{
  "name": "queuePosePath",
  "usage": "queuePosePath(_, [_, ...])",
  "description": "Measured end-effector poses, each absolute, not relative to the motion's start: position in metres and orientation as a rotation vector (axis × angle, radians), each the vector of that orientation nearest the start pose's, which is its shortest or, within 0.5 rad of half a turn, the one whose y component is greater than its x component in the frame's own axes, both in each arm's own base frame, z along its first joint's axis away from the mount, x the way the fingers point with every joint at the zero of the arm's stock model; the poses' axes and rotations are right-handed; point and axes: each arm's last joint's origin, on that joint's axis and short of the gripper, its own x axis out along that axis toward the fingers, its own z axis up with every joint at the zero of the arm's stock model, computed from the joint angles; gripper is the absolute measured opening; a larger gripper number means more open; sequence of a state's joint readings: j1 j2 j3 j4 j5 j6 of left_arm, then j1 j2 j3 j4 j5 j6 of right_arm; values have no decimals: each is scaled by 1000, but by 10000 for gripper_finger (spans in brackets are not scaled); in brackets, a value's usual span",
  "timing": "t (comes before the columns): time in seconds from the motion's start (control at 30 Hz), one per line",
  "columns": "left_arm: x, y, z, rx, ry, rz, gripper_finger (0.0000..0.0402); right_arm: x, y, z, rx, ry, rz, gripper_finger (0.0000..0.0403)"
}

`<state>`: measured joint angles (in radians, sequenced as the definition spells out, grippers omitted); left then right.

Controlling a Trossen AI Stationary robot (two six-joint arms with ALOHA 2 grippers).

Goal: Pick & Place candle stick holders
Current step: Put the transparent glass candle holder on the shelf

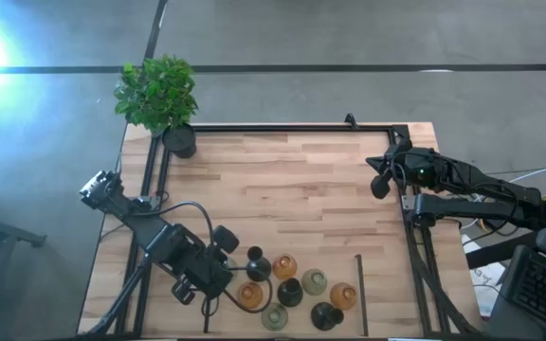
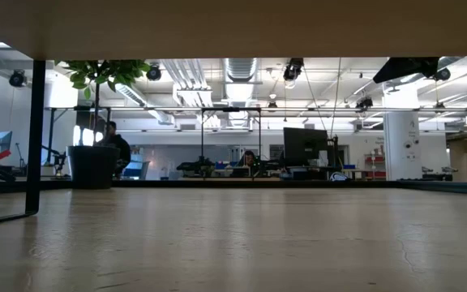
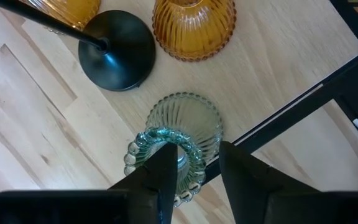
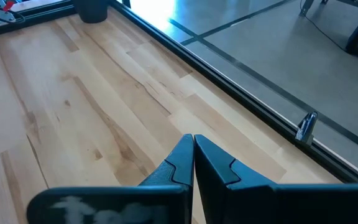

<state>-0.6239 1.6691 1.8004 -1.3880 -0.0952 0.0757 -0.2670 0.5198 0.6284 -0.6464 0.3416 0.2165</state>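
Several candle stick holders, black, amber and pale green, stand in a cluster near the table's near edge. My left gripper is at the cluster's left end, open. In the left wrist view it points down at a pale green ribbed holder. One finger stands over the holder's mouth and the other outside its beaded rim. A black holder and an amber one stand just beyond. My right gripper is shut and empty at the table's right side. My left gripper comes at the green holder from above, pointing down. The near side of the beaded rim lies between its two fingers. I cannot tell whether either finger touches the rim. The holder stands upright on the table.
A green plant in a black pot stands at the far left corner. A black frame rail runs round the table and passes close by the green holder. A thin black rod lies right of the cluster. People sit beyond the table.
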Motion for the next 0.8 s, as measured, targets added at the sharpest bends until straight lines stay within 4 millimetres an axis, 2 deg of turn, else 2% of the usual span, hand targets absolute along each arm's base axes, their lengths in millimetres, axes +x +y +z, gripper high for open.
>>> queuePosePath(0.33, [253, -179, 368, 496, 1173, -492, 168, 103, -38, 272, 184, 479, -650, 8])
queuePosePath(0.8, [239, -169, 380, 441, 1180, -458, 170, 103, -38, 272, 184, 479, -650, 8])
